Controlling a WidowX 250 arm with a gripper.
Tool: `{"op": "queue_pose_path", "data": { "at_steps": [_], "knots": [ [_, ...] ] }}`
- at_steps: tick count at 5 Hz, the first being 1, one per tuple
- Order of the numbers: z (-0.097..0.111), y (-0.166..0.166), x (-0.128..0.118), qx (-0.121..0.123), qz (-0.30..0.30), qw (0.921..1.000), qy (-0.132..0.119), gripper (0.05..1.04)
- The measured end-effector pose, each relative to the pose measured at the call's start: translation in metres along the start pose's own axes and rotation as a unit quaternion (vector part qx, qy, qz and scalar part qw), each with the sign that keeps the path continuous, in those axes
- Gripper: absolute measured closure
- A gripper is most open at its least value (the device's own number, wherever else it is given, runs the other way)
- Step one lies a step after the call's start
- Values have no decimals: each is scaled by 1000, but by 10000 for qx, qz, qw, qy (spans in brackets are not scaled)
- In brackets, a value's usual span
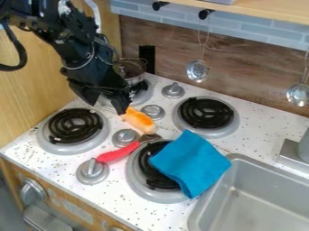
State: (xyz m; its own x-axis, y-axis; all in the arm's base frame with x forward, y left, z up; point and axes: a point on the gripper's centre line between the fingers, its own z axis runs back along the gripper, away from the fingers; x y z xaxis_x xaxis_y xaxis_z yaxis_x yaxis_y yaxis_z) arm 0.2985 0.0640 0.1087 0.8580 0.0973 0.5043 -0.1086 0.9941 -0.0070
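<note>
The end effector (109,103) hangs with fingers apart, seemingly gripping nothing, just beside the orange-and-cream toy food (138,120) between the stove knobs (153,112). That piece looks light, firm, perhaps slick; I'd pinch it across the middle.
</note>
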Motion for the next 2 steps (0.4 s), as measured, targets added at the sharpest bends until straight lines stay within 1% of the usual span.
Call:
{"op": "queue_pose_path", "data": {
  "at_steps": [1,2],
  "knots": [
    [-5,-1,-4,-14,44,9999,101,82],
    [-21,-28,-14,46,81,9990,441,82]
  ]
}}
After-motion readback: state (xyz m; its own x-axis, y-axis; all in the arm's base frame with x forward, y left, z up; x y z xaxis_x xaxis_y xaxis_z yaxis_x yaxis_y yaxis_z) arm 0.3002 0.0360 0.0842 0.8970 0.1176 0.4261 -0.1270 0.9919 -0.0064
